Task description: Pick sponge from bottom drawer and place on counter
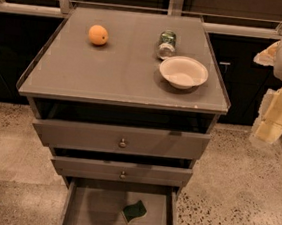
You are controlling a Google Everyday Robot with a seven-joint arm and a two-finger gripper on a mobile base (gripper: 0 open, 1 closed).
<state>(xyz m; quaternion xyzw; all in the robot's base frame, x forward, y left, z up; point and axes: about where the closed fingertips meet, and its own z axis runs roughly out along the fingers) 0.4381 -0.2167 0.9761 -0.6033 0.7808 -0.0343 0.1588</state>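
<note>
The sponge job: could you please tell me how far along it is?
Done: the bottom drawer stands open. In hand: nothing; the pincer hangs to the right of the counter, far from the sponge, which lies on the drawer floor. Left: reaching down, grasping it and setting it on the counter.

Speckled terrazzo floor [245,196] meets dark cabinets [8,55] along the back.
</note>
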